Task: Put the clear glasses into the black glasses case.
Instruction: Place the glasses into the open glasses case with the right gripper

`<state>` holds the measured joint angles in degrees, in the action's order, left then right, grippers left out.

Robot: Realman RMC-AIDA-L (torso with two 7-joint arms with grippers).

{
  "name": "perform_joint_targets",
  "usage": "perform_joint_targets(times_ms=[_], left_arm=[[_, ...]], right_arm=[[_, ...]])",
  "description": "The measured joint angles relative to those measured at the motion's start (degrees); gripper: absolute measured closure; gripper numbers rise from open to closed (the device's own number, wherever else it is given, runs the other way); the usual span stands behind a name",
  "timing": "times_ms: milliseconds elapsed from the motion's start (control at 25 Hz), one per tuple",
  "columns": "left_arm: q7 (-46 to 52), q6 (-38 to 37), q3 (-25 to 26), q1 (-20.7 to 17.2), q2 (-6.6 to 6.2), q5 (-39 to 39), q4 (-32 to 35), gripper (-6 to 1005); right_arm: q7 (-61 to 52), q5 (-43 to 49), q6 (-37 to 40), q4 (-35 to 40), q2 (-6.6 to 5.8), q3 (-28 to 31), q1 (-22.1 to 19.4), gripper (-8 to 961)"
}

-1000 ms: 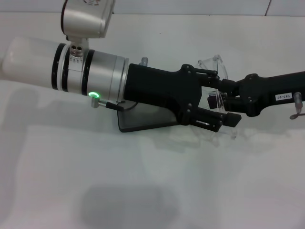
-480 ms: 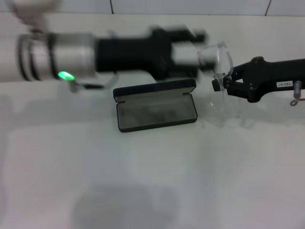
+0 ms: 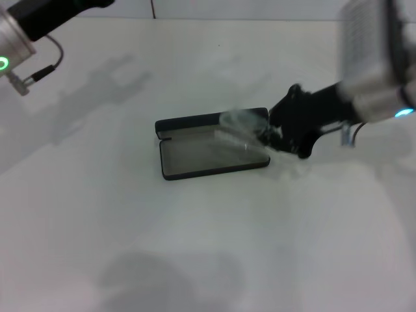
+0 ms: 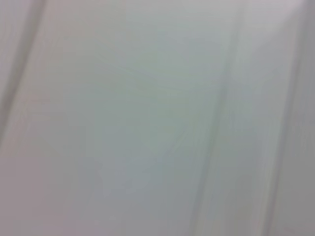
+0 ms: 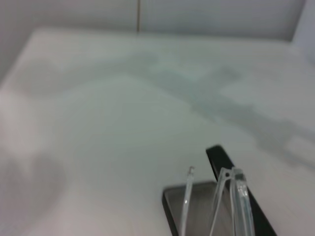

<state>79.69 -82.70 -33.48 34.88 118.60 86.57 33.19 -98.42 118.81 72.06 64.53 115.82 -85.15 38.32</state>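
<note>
Here the right tool point(image 3: 272, 138) grips the clear glasses point(image 3: 242, 132) over the open black glasses case point(image 3: 195, 159).

You've got one black glasses case point(image 3: 211, 146) out there, open, so count one lid and one grey-lined tray, nothing doubled up. One pair of clear glasses point(image 3: 244, 133) too, and the right wrist view gives you its two thin arms over the case's end. Two robot arms in the head view: one left arm point(image 3: 26, 26) up in the corner, one right gripper point(image 3: 276, 136) by the case. One white table point(image 3: 195, 247) under all of it.
</note>
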Motion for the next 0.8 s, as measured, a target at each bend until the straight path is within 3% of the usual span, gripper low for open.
perform_joint_targets(times_ms=[280, 520, 800], left_arm=[[-0.32, 1.08, 0.23, -2.01, 0.23, -0.42, -0.06, 226], [-0.33, 1.13, -0.05, -2.27, 0.23, -0.26, -0.13, 226], [-0.49, 1.21, -0.46, -2.28, 0.29, 0.1, -0.29, 226]], right_arm=[[-7.85, 10.26, -13.2, 8.35, 0.29, -18.14, -2.24, 836], [-9.9, 15.61, -26.87, 9.52, 0.35, -28.59, -3.6, 836], [-10.1, 20.54, -38.27, 8.87, 0.37, -36.18, -6.02, 836]])
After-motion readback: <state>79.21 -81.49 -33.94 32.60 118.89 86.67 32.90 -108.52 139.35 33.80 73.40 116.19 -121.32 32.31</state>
